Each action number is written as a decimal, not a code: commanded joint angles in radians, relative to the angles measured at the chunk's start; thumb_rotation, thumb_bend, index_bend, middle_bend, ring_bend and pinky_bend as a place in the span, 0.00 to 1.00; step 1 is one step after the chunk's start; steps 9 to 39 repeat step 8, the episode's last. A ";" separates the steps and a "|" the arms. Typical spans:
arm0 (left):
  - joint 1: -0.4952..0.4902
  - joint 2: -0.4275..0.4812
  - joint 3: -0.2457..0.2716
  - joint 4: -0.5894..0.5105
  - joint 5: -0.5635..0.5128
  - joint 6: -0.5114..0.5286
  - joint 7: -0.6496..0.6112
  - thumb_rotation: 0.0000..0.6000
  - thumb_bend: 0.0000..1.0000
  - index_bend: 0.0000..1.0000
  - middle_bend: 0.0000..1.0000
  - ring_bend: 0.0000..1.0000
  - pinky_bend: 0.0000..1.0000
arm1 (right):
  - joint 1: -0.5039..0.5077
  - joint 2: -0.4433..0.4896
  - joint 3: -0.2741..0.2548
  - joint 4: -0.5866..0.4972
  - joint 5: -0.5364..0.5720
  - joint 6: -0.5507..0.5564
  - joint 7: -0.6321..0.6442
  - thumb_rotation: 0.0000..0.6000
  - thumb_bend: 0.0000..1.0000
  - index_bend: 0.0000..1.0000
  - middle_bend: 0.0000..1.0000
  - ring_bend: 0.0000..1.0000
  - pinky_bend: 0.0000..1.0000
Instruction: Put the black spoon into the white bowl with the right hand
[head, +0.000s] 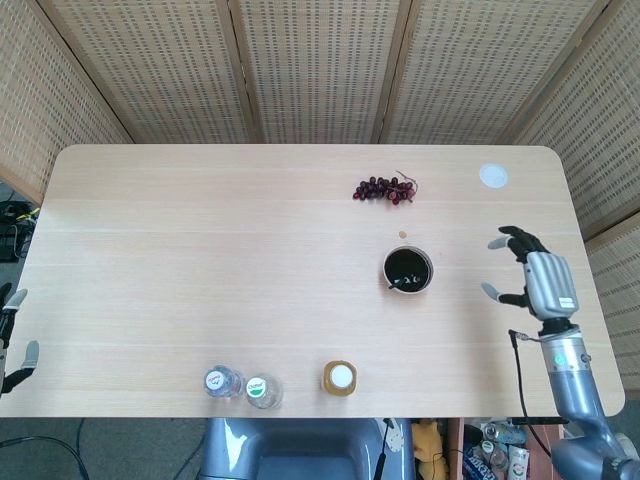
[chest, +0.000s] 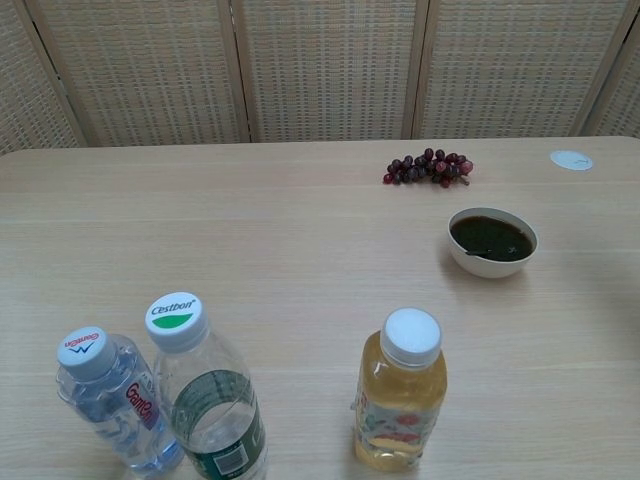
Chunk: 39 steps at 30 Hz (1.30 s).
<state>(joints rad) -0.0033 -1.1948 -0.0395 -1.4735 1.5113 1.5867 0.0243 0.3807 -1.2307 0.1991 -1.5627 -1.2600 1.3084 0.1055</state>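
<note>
Head view, table: I see from above a pale wooden table (head: 200, 250) backed by woven screens.
Head view, white bowl: the white bowl (head: 408, 270) sits right of centre, its inside dark; I read that as dark liquid around the black spoon (head: 407, 267), with a thin pale handle-like sliver at the near left rim.
Head view, right hand: my right hand (head: 537, 282) hovers near the table's right edge, well apart from the bowl, fingers spread and grasping nothing.
Head view, left hand: only fingertips of my left hand (head: 14, 340) show beyond the near left corner; I cannot tell how it is posed.
Head view, grapes: a bunch of dark grapes (head: 386, 189) lies toward the far edge, behind the bowl.
Head view, disc: a small white disc (head: 493, 176) lies near the far right corner.
Head view, bottles: along the near edge, two clear bottles touch each other, one with a red-marked cap (head: 222, 382) and one with a green-marked cap (head: 264, 391); a yellow drink bottle (head: 340, 378) stands apart to their right.

Chest view, bowl: the bowl (chest: 492, 242) holds dark liquid (chest: 492, 238) almost rim to rim.
Chest view, bottles: the green-capped bottle (chest: 205, 400) looks mostly empty; the red-capped one (chest: 112, 402) holds clear liquid; the yellow one (chest: 400, 392) is nearly full.
Chest view, hands: neither appears here.
</note>
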 joint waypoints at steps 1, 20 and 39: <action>0.004 -0.008 0.000 0.006 0.011 0.016 0.004 1.00 0.48 0.01 0.00 0.00 0.00 | -0.050 0.007 -0.047 -0.006 -0.038 0.053 -0.075 1.00 0.26 0.36 0.19 0.12 0.26; 0.018 -0.016 0.020 0.006 0.036 0.036 0.010 1.00 0.48 0.01 0.00 0.00 0.00 | -0.127 -0.025 -0.111 0.010 -0.110 0.179 -0.234 1.00 0.26 0.31 0.14 0.06 0.20; 0.018 -0.016 0.020 0.006 0.036 0.036 0.010 1.00 0.48 0.01 0.00 0.00 0.00 | -0.127 -0.025 -0.111 0.010 -0.110 0.179 -0.234 1.00 0.26 0.31 0.14 0.06 0.20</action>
